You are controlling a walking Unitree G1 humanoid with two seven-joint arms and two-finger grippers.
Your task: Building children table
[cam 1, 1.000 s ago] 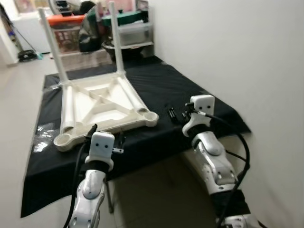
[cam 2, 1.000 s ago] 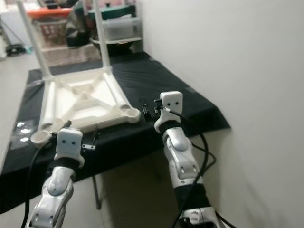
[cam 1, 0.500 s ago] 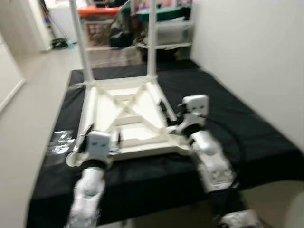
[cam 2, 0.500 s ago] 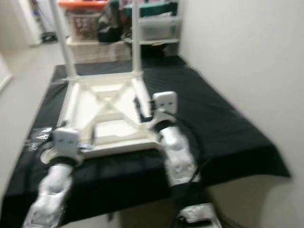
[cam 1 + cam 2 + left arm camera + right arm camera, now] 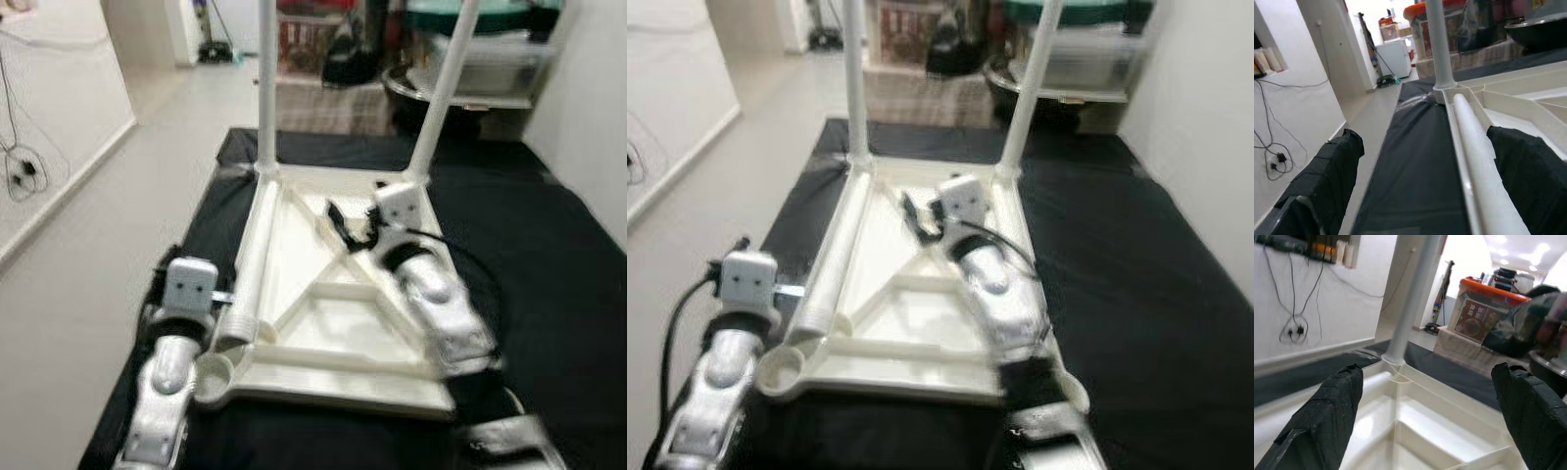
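Table point(image 5: 333, 323) is laid upside down on the black cloth point(image 5: 549, 255), two legs point(image 5: 266, 83) pointing straight up at its far corners. Loose leg point(image 5: 250, 274) is laid along its left edge, long axis running away. Right gripper point(image 5: 338, 217) is spread wide above the underside, touching nothing; left gripper point(image 5: 1420, 161) is spread above and to the left of the loose leg's near end.

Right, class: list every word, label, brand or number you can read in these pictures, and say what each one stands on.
None can be read.
The red printed box under the orange lid in the background carries lettering and a picture, too blurred to read.
The white upturned table shows no markings.
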